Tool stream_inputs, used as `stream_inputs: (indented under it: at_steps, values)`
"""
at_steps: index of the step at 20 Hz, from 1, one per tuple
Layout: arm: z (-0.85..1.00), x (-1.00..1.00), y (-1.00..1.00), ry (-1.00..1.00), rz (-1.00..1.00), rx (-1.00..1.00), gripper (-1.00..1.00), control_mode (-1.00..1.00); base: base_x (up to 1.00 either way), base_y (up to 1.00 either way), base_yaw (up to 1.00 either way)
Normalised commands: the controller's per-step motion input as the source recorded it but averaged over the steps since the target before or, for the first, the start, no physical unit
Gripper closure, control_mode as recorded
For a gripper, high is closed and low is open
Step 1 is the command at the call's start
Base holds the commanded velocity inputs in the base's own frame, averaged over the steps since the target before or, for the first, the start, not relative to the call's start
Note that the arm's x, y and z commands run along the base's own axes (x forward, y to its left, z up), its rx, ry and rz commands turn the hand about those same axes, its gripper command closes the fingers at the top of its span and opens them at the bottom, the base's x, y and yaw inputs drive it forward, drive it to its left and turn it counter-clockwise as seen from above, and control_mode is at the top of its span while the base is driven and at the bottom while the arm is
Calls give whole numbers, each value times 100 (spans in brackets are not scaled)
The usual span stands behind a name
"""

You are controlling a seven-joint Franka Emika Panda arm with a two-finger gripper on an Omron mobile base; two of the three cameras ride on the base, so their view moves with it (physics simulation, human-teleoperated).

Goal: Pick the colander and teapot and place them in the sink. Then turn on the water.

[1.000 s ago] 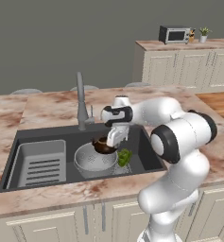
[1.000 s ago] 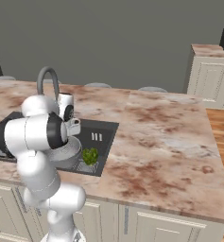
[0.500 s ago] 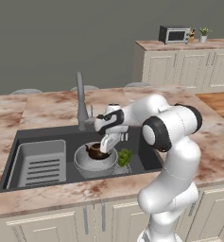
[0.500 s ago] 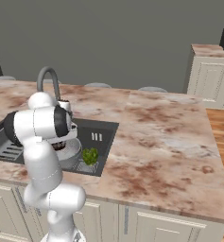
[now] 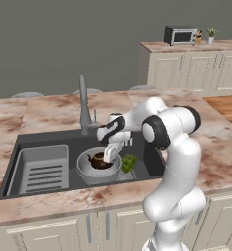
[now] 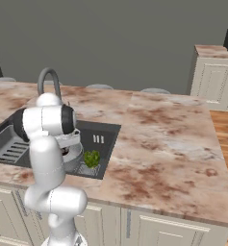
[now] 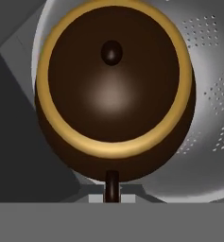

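The silver perforated colander [image 5: 86, 169] stands in the dark sink [image 5: 44, 142], right of the ribbed tray. The dark-brown teapot [image 5: 99, 161] with its gold rim sits inside the colander. My gripper [image 5: 109, 156] reaches down at the teapot's right side and is shut on its thin dark handle. In the hand view the teapot [image 7: 113, 90] lies just ahead, seen from above, with the colander wall [image 7: 208, 94] behind it and my gripper [image 7: 112, 189] at the handle. In the right base view my arm covers most of the colander [image 6: 76, 154]. Water is out of view.
A tall grey tap [image 5: 83, 105] stands at the sink's back rim, just left of my hand. A grey ribbed tray [image 5: 41, 169] fills the sink's left half. A green leafy bunch [image 5: 128, 163] lies right of the colander. Pinkish marble counter [image 5: 220, 142] surrounds the sink.
My hand has come down and slightly left with the teapot, from above the colander into it. The colander and the green bunch have stayed put.
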Motion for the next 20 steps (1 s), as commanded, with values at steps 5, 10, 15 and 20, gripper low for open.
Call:
stream_inputs:
  at_steps: [5, 10, 15, 20]
  values:
    - [-17, 23, 1, 0, 0, 1, 100, -100, 0, 0, 0]
    - [-22, 16, 5, -1, 0, 2, 100, -100, 0, 0, 0]
    - [-28, 4, 18, -3, 0, 0, 100, -100, 0, 0, 0]
    - [-24, 0, 12, -4, 0, 0, 100, -100, 0, 0, 0]
